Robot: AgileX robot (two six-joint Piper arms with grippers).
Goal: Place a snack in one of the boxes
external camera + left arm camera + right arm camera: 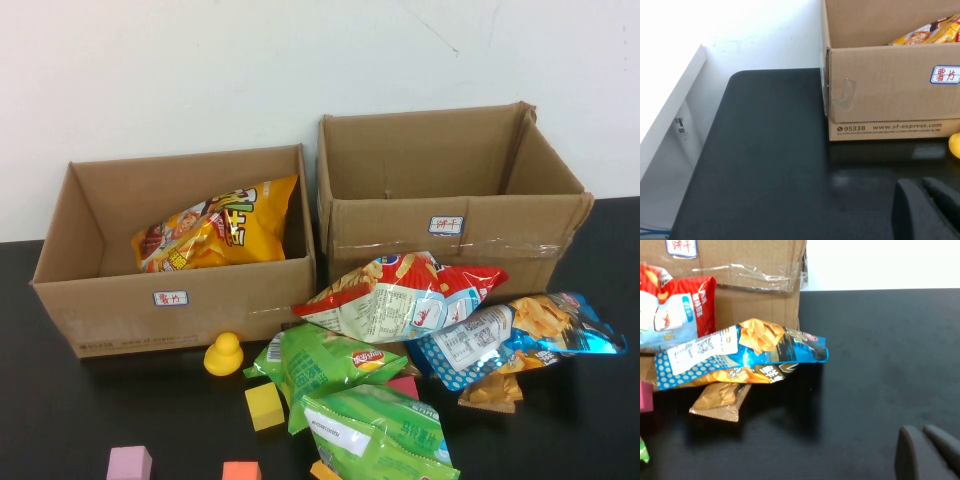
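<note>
Two cardboard boxes stand at the back. The left box (180, 310) holds a yellow chip bag (220, 228); the right box (450, 215) looks empty. In front of the right box lies a pile of snacks: a red-and-white bag (405, 295), a blue bag (510, 335), two green bags (330, 362) and a small brown packet (490, 392). My left gripper (920, 183) is shut and empty, low over the table in front of the left box's outer corner (890, 90). My right gripper (921, 430) is shut and empty, apart from the blue bag (740, 357). Neither gripper shows in the high view.
A yellow toy duck (223, 354), a yellow cube (264, 406), a pink cube (130, 464), an orange cube (241, 471) and a magenta block (404, 386) lie on the black table in front of the boxes. A white wall stands behind the boxes.
</note>
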